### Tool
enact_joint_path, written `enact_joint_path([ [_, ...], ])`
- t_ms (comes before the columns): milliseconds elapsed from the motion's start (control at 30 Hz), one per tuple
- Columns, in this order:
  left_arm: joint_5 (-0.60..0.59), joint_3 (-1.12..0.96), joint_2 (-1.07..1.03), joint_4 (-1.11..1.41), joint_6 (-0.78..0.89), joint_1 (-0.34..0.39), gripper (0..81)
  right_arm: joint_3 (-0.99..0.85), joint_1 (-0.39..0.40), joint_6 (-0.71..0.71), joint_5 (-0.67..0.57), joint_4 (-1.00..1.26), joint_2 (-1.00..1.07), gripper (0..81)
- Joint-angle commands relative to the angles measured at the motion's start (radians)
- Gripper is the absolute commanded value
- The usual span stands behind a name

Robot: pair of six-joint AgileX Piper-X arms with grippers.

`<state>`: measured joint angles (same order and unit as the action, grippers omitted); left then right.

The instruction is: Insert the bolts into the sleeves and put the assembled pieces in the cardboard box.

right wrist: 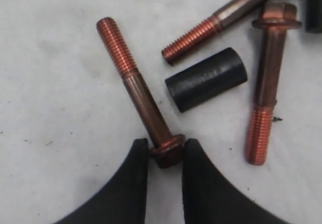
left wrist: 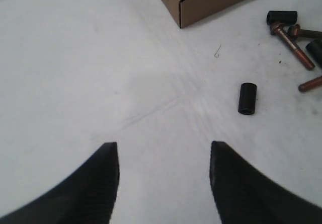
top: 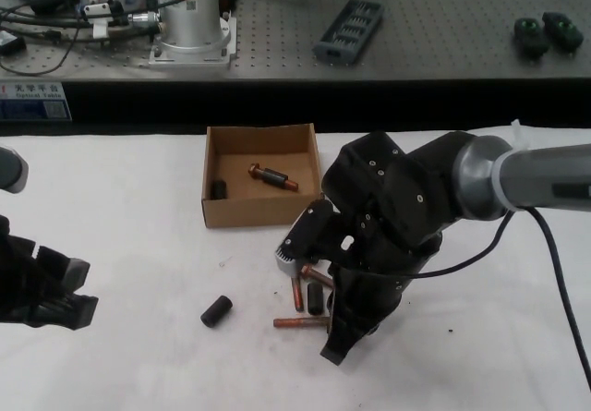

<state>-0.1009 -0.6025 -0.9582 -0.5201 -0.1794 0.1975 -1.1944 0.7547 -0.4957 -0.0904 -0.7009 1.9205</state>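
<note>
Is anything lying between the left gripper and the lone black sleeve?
No. In the left wrist view the stretch from the left gripper to the lone black sleeve is bare white bench surface.

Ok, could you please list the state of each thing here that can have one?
left tool: open, empty.
gripped bolt: lying on the bench, no sleeve on it.
right tool: shut on the head of the gripped bolt.
cardboard box: open, holds one assembled piece and one loose sleeve.
assembled piece: bolt inside sleeve, lying flat.
lone sleeve: on its side, empty.
</note>
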Motion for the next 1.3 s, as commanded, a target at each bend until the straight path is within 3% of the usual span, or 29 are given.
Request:
enact_joint_path([
  [0,-0.003,-0.013,0.011,-0.002,-0.003,-0.002,39.9,-0.006,0.004,-0.029,-0.017,-0.031,0.011,4.3],
  [133,-0.003,-0.013,0.011,-0.002,-0.007,-0.002,39.9,-0.006,0.004,-0.171,-0.03,-0.102,0.011,4.3],
  [267,-0.003,-0.013,0.011,-0.002,-0.007,-0.002,39.9,-0.006,0.012,-0.266,-0.119,-0.141,0.005,4.3],
  [500,-0.044,-0.013,0.011,0.0,-0.039,-0.002,39.9,-0.006,0.121,-0.392,-0.205,-0.153,-0.021,4.3],
  [667,-0.043,-0.013,0.011,-0.01,-0.045,-0.002,39.9,-0.006,0.179,-0.392,-0.2,-0.142,-0.021,4.2],
  [733,-0.045,-0.013,0.011,-0.026,-0.045,-0.002,39.9,-0.006,0.188,-0.363,-0.157,-0.14,-0.024,0.4],
  [800,-0.065,-0.013,0.011,-0.05,-0.064,-0.002,39.9,-0.006,0.193,-0.325,-0.08,-0.14,-0.03,8.3],
  [933,-0.133,-0.013,0.011,-0.089,-0.091,-0.002,39.9,-0.009,0.194,-0.227,0.1,-0.103,-0.052,35.7],
  [967,-0.15,-0.013,0.011,-0.089,-0.091,-0.002,39.9,-0.009,0.194,-0.19,0.137,-0.087,-0.06,38.0],
  [1033,-0.175,-0.013,0.011,-0.077,-0.082,-0.002,39.9,-0.009,0.194,-0.151,0.138,-0.053,-0.08,35.1],
  [1167,-0.184,-0.013,0.011,-0.077,-0.081,-0.002,39.9,-0.009,0.188,-0.082,-0.041,-0.011,-0.155,22.5],
  [1267,-0.211,-0.014,0.011,-0.065,-0.071,-0.002,39.9,-0.009,0.188,-0.023,-0.069,-0.029,-0.228,20.5],
])
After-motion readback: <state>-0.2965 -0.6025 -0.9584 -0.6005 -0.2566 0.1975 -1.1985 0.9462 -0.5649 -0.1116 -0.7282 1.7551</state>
